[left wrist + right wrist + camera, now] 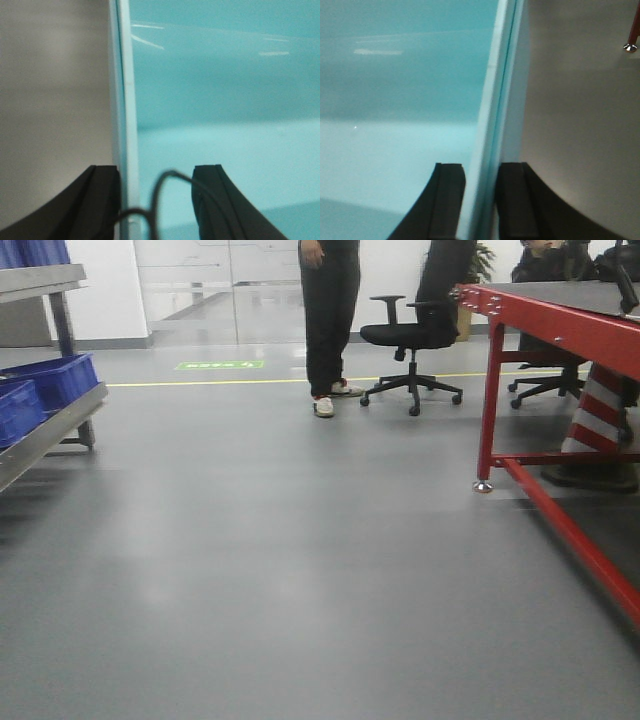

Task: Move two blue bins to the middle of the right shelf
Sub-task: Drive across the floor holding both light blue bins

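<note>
Out on the floor (300, 590), right hand (481, 172) is clamped on the blue bin (395, 100), left hand (155, 172) straddles its wall, grip unclear; looks like nothing's shelved yet.

Bin (210, 90) glossy smooth plastic; floor (300, 560) smooth, faintly glossy; table frame (560, 328) painted metal.

Two bins (55, 380) on the grey shelf (60, 425) at left are deep blue. The floor (300, 570) is plain grey, with a far yellow line (200, 383) and a green marking (220, 365). At right, the table (560, 330) is red-framed, with a red-and-white striped cone (598, 415) beneath. The office chair (415, 335) is black. Up close, a bin wall (125, 100) looks pale turquoise. The left gripper (156, 170) and right gripper (481, 167) are black.
</note>
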You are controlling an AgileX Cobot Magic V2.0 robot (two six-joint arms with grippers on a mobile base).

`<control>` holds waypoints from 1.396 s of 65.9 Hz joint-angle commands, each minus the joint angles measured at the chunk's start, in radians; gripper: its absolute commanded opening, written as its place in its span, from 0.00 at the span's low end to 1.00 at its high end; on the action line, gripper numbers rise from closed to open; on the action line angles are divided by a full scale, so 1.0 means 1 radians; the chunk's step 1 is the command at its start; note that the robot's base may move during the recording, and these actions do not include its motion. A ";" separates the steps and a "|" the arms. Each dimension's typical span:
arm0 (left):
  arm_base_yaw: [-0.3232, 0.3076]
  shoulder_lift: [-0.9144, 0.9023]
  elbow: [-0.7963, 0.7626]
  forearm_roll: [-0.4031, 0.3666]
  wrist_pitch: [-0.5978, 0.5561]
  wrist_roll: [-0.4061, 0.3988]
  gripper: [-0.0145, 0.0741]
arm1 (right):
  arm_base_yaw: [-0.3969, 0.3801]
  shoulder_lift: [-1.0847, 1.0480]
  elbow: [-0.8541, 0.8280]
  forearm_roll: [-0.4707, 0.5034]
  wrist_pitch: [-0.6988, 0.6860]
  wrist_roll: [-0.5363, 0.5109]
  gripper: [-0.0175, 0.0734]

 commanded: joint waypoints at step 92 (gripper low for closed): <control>-0.017 -0.034 -0.018 -0.118 -0.048 0.030 0.04 | -0.002 -0.013 -0.018 0.013 -0.181 0.010 0.02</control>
